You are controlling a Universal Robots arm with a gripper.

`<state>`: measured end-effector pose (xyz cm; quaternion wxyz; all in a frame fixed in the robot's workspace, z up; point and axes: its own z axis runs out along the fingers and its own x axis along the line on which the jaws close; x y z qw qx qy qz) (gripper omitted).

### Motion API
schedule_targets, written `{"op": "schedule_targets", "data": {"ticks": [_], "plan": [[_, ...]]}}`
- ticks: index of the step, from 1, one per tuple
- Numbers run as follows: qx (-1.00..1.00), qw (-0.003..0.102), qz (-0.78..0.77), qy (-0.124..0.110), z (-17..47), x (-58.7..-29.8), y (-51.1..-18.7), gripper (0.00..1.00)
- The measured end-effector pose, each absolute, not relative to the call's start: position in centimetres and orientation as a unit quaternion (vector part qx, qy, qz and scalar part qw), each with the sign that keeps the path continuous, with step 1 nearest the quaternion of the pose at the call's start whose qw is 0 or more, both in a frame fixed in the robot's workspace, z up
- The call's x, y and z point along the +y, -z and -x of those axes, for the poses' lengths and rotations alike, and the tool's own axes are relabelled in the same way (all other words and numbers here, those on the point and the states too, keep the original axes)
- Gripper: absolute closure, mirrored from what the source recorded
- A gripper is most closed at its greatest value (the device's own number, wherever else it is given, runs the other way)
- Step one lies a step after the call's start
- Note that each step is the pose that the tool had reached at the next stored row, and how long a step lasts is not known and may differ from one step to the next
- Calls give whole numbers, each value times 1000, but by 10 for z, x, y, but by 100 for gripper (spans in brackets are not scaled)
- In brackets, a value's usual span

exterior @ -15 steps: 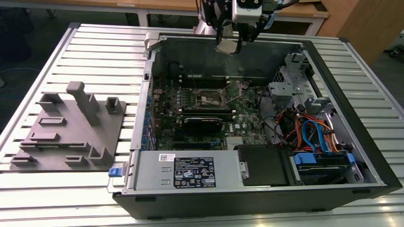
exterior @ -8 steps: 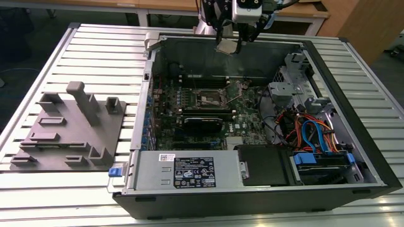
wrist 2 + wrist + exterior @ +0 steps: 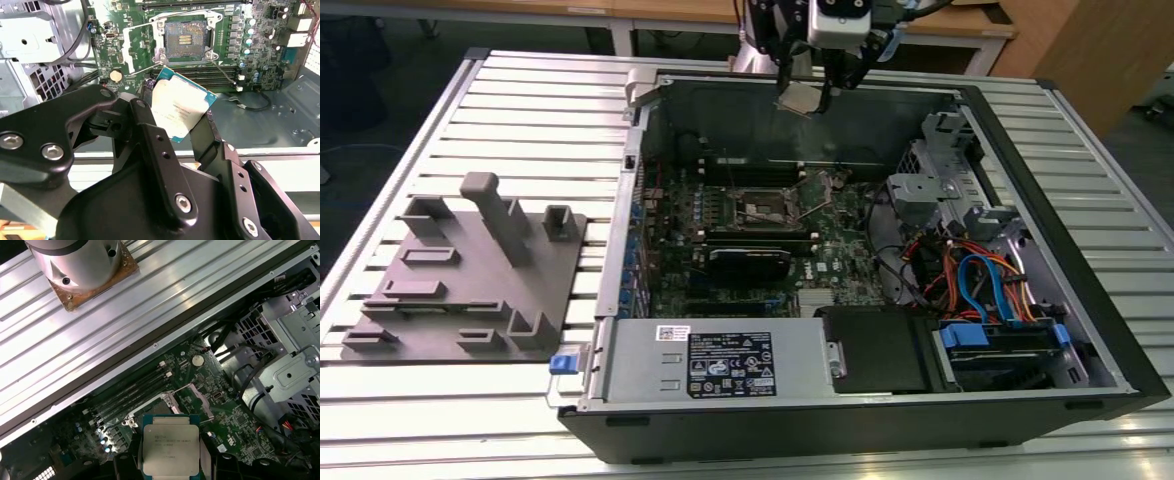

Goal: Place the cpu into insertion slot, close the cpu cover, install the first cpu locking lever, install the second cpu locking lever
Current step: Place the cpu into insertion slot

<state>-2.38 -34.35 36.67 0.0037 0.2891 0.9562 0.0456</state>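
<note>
In the exterior view my gripper hangs above the far edge of the open computer case, clamped on the cpu. The insertion slot lies near the middle of the green board, well apart from the chip and lower. The descent passes that case wall, and I judge a clipped wall could twist the chip in my grip.

In the second wrist view the fingers pinch the cpu by two opposite edges. It sits tilted, one corner toward the insertion slot, whose dark centre is bare. A thin wire lever juts out from the slot's near corner. If I come in low, a chip corner may snag on it. If the chip lands askew, I expect it to ride up on the rim instead of dropping flat, and that could harm the contacts. The cpu cover stands open.

In the first wrist view the cpu faces the camera squarely, with the slot's silver frame beyond it. The hold is on narrow edges only, so I think a bump could slide the chip.
</note>
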Motion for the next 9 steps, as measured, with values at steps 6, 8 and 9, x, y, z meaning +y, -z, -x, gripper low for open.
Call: {"op": "schedule_targets", "data": {"ticks": [6,8,9], "plan": [[952,4,-302,-46,24,-344,-367,46],[951,4,-305,-46,24,-344,-367,46],[951,5,-307,-46,24,-344,-367,46]]}}
